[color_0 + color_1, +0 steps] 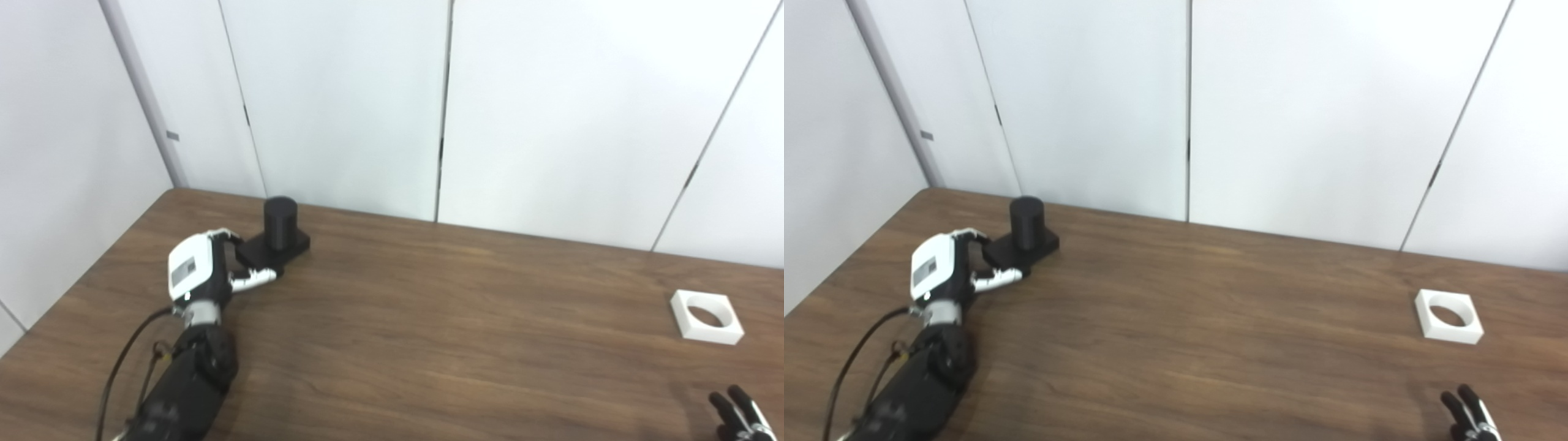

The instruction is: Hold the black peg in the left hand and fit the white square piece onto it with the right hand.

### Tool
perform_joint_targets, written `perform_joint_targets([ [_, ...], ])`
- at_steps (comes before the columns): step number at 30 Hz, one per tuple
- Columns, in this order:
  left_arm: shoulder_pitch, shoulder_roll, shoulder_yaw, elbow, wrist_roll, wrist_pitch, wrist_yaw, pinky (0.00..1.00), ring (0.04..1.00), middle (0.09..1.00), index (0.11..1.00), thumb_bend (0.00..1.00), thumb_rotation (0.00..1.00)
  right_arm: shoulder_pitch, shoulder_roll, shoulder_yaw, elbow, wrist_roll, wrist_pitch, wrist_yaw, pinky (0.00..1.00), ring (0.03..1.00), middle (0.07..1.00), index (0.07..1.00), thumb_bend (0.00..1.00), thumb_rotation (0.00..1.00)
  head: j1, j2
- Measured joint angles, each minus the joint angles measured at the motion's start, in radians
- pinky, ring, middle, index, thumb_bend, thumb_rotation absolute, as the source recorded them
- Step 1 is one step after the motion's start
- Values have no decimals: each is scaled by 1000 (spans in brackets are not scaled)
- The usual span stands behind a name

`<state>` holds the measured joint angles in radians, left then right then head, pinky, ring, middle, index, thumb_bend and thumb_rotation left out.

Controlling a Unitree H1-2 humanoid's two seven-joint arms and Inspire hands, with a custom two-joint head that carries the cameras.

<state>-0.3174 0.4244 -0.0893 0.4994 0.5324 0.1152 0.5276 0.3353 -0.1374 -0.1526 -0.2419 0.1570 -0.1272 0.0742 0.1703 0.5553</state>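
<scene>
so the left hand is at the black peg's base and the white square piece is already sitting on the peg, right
Not quite. The left hand is at the black peg, but the white square piece lies apart on the table, far right in the left eye view.

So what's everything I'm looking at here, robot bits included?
black peg: one, black, an upright cylinder on a flat square base, far left of the table
white square piece: one, white with a round hole, lying flat at the right of the table
table: one, dark brown wood grain, fills the lower picture
wall panels: several, white, behind the table
left hand: one, white and black, fingers around the peg's base; whether it grips is unclear
right hand: one, only dark fingertips show at the bottom right corner, clear of the white piece
</scene>
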Motion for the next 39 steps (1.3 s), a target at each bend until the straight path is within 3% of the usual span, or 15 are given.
perform_joint_targets([
  [8, 210, -17, -76, -376, 84, 70, -164, 921, 872, 787, 486, 517, 55, 3, 0, 5, -4, -11, 6, -3, 1000, 982, 920, 955, 666, 1000, -29, 21],
  [13, 299, -42, -110, -537, 176, 104, -242, 919, 869, 787, 487, 518, 53, 7, 2, 15, -11, -20, 15, -5, 1000, 988, 925, 966, 651, 1000, -51, 40],
  [19, 322, -48, -108, -636, 201, 108, -332, 956, 892, 803, 487, 517, 51, 19, 4, 39, -43, -32, 42, -27, 1000, 994, 929, 979, 573, 1000, -92, 77],
  [23, 354, -52, -125, -643, 189, 66, -380, 948, 898, 811, 488, 515, 50, 29, 7, 56, -75, -41, 71, -34, 1000, 996, 932, 987, 498, 1000, -150, 123],
  [34, 416, -49, -185, -743, 78, -84, -583, 981, 926, 824, 486, 515, 47, 36, 9, 94, -137, -72, 152, -68, 1000, 966, 904, 959, 523, 1000, -225, 199],
  [39, 428, -61, -200, -767, 74, -95, -629, 973, 920, 817, 486, 517, 46, 35, 9, 103, -146, -94, 169, -82, 1000, 961, 899, 953, 514, 1000, -245, 221],
])
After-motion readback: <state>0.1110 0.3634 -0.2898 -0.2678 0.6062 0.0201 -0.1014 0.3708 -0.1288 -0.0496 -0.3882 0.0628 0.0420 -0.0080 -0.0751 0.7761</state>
